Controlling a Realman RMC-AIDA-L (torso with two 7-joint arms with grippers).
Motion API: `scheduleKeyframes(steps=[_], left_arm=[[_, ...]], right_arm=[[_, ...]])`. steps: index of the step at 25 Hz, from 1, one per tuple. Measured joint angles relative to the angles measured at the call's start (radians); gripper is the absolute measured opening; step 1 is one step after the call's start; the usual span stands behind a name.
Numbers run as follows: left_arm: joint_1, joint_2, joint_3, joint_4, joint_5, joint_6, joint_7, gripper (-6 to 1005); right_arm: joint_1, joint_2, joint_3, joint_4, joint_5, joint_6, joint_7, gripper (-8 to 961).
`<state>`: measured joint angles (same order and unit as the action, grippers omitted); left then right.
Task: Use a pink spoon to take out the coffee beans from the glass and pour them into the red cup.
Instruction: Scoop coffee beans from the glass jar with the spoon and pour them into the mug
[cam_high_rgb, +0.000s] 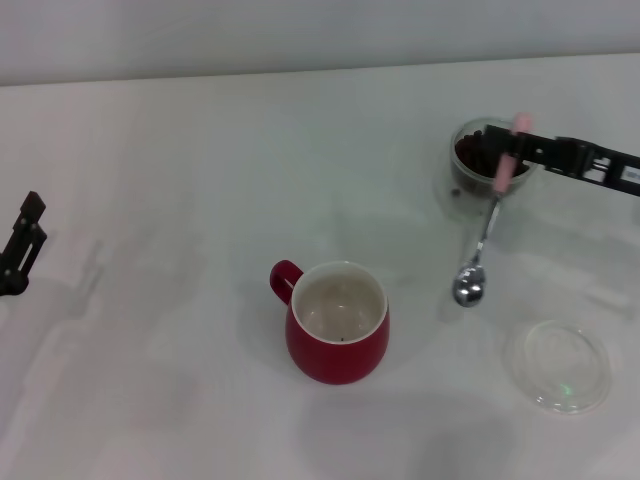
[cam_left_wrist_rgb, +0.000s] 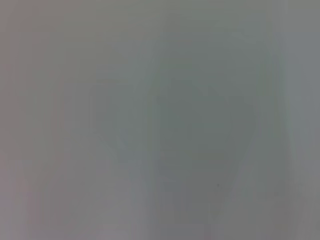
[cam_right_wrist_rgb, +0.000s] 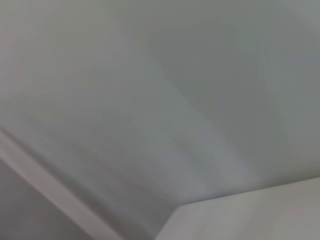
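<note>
The red cup (cam_high_rgb: 338, 335) stands mid-table, its loop handle toward the back left and its cream inside showing one tiny dark speck. Back right is the glass (cam_high_rgb: 480, 160), holding dark coffee beans (cam_high_rgb: 470, 152). My right gripper (cam_high_rgb: 508, 152) reaches in from the right edge just over the glass and is shut on the pink handle of the pink spoon (cam_high_rgb: 505, 170). The spoon hangs down toward me, its shiny bowl (cam_high_rgb: 468, 288) low over the table between glass and cup. My left gripper (cam_high_rgb: 22, 245) is parked at the far left edge. Both wrist views show only blurred grey.
A shallow clear round dish (cam_high_rgb: 558, 365) lies on the white table (cam_high_rgb: 180, 200) at the front right, close to the spoon's bowl. A pale wall runs along the back of the table.
</note>
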<state>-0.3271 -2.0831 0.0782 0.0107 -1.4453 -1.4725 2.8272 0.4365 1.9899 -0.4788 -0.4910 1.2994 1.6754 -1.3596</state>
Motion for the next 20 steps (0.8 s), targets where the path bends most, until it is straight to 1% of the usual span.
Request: scheduleKeyframes(steps=[2, 5, 10, 16, 20], left_arm=[[0.0, 0.0, 0.0, 0.0, 0.0, -0.002, 0.0, 579], [0.001, 0.0, 0.0, 0.0, 0.0, -0.006, 0.0, 580], [0.008, 0.001, 0.0, 0.007, 0.0, -0.01, 0.0, 579], [0.01, 0.003, 0.002, 0.01, 0.0, -0.025, 0.0, 580], [0.011, 0.005, 0.001, 0.021, 0.0, -0.043, -0.001, 580]], right_arm=[[0.017, 0.009, -0.001, 0.003, -0.003, 0.0, -0.004, 150], [0.033, 0.012, -0.002, 0.01, 0.0, -0.002, -0.008, 150], [0.053, 0.013, 0.008, 0.004, 0.019, -0.013, -0.003, 151], [0.07, 0.004, 0.011, 0.001, 0.072, -0.072, -0.003, 152], [0.081, 0.008, 0.011, 0.0, 0.105, -0.12, -0.024, 153]])
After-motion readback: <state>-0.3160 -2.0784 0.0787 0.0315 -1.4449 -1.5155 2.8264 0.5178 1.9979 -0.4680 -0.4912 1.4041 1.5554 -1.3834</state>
